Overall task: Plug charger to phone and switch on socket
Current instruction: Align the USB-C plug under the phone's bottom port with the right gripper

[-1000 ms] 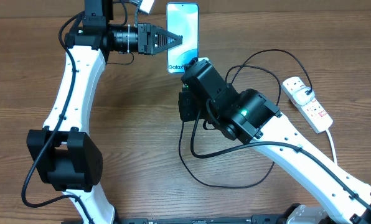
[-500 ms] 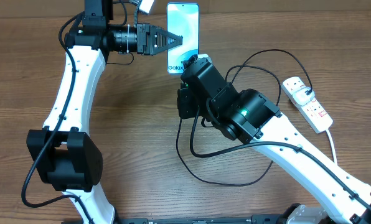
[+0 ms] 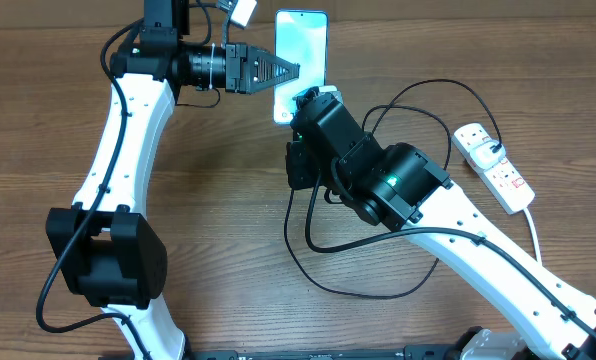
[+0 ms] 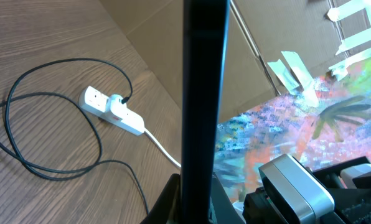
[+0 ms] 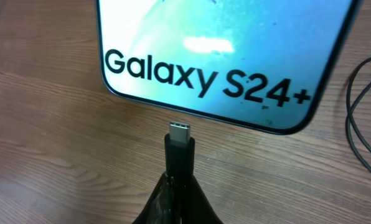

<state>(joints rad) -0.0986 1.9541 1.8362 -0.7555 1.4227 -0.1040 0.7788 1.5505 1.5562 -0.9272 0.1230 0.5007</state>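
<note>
While the left jaws are clamped on the left long edge of the phone [image 3: 301,40], the right jaws are pinched tight around the black body of the charger [image 5: 179,149] plug, whose silver tip sticks out ahead of them. From the left wrist, the phone shows edge-on as a dark bar rising from between those jaws. It is held over the far side of the table [image 3: 228,200] with its pale screen facing up, and it hangs well clear of the wood. In the right wrist view, the plug tip points straight at the end of the phone that reads "Galaxy S24+". It is just short of that edge, not touching and not inserted. From overhead, the right arm covers that end of the phone. The charger's thin black cable trails in loose loops across the table toward the socket [image 3: 493,165], which lies well apart at the right, with a plug [image 3: 488,150] seated in it.
</note>
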